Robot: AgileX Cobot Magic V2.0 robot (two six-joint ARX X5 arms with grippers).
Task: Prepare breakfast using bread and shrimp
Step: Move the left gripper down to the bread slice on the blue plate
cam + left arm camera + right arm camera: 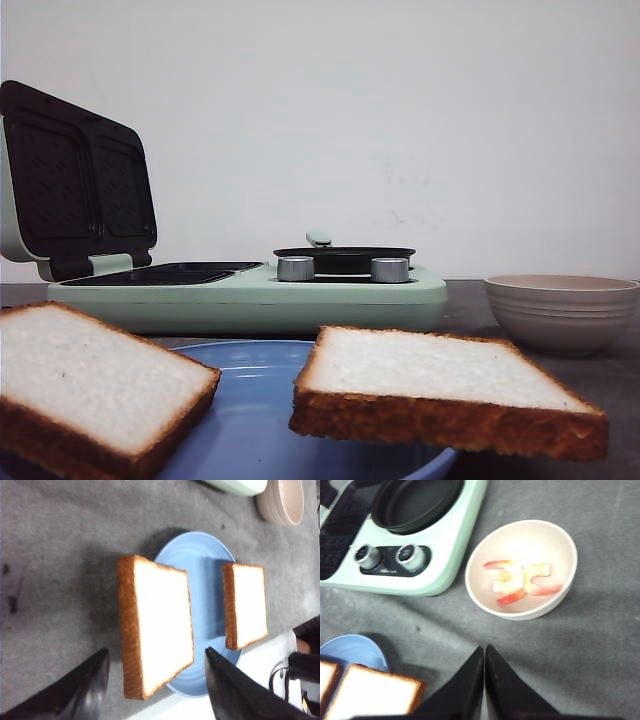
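Observation:
Two slices of white bread lie on a blue plate (255, 420) at the table's front: one (95, 385) on the left and one (440, 385) on the right. In the left wrist view the nearer slice (160, 625) overhangs the plate's rim (205, 565), with the other slice (247, 605) beyond it. My left gripper (156, 652) hovers open, its fingers on either side of that slice's end and clear of it. The shrimp (522, 582) lie in a beige bowl (555, 540). My right gripper (485, 647) is shut and empty, short of the bowl.
A mint-green sandwich maker (250, 295) stands behind the plate with its dark lid (75, 180) raised. A black pan (345, 258) and two metal knobs (410, 555) are on its right half. The bowl (562, 312) sits to its right.

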